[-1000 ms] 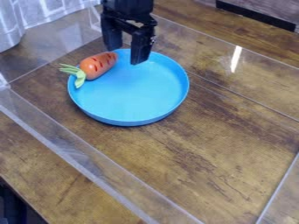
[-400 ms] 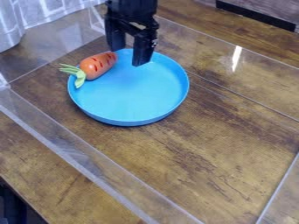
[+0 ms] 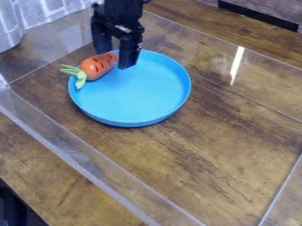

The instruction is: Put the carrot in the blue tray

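Observation:
The small orange carrot [image 3: 98, 64] with dark ridges lies across the far-left rim of the blue tray [image 3: 147, 108], its green top [image 3: 74, 74] sticking out over the table. My gripper [image 3: 115, 51] hangs just above and slightly right of the carrot, black fingers pointing down. The jaws stand apart, open, with nothing between them. One finger [image 3: 126, 53] is over the tray's rim, the other [image 3: 102, 42] sits behind the carrot.
The tray rests on a dark wooden tabletop [image 3: 224, 159] between glossy clear panels with bright reflections [image 3: 239, 60]. A pale object [image 3: 10, 26] stands at the far left corner.
The gripper has shifted left, from over the tray's rim to above the carrot. It stayed open. The carrot and tray have not moved.

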Motion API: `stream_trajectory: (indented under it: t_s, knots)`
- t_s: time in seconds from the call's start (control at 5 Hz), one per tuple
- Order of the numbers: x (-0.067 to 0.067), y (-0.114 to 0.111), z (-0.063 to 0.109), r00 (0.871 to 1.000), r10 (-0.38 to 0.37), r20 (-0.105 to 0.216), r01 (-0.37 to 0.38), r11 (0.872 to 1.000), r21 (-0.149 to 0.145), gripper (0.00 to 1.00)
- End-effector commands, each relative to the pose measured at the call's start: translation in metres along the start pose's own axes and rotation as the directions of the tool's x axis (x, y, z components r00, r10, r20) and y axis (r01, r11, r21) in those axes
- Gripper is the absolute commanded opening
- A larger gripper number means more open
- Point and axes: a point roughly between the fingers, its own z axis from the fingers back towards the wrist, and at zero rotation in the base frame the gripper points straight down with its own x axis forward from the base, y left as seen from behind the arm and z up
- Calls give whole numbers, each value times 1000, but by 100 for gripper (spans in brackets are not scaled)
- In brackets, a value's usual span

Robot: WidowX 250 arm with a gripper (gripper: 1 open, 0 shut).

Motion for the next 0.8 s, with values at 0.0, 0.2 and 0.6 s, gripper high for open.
stream_trajectory:
  t_s: [0.0,0.2,0.6]
  knots:
    - [-3,15,18,998,24,52,-25,999,29,100]
    - [-5,21,12,998,33,46,-34,999,29,100]
    - [-7,28,-3,998,52,33,-52,998,18,100]
